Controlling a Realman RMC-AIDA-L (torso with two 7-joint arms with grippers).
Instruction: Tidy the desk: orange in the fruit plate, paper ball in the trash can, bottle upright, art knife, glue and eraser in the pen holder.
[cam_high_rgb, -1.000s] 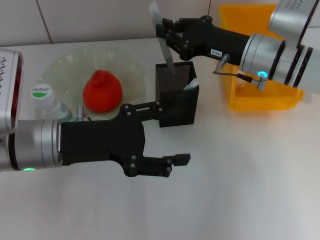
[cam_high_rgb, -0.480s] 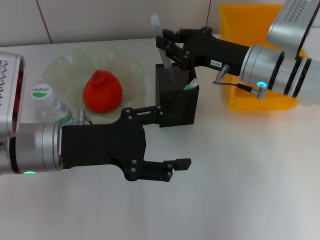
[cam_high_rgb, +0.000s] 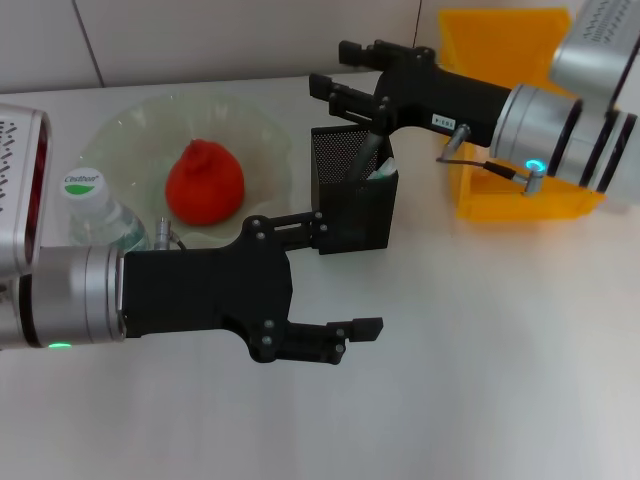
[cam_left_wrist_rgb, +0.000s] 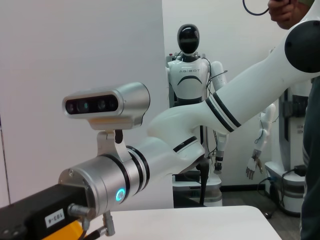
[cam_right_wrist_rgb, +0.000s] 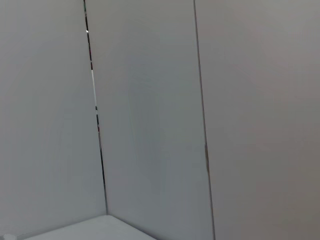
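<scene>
White desktop: right gripper (cam_high_rgb: 348, 78) spread empty above pen holder (cam_high_rgb: 352, 190) (contents indistinct), left gripper (cam_high_rgb: 335, 282) wide open.

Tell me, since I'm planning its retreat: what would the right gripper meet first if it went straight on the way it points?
Judging by the head view, the right gripper would meet the back wall; depth is unclear.

My right arm (cam_left_wrist_rgb: 165, 150) fills the left wrist view: white upper segments running from the upper corner down to a silver cuff with a lit blue ring (cam_left_wrist_rgb: 120, 194). A silver camera module (cam_left_wrist_rgb: 106, 105) sits on a bracket above the cuff. Black gripper body (cam_left_wrist_rgb: 35, 216) at the edge, a yellow bin (cam_left_wrist_rgb: 65, 233) corner beneath. White tabletop (cam_left_wrist_rgb: 200, 223) below. White humanoid robot (cam_left_wrist_rgb: 192, 70) stands in the background.
</scene>
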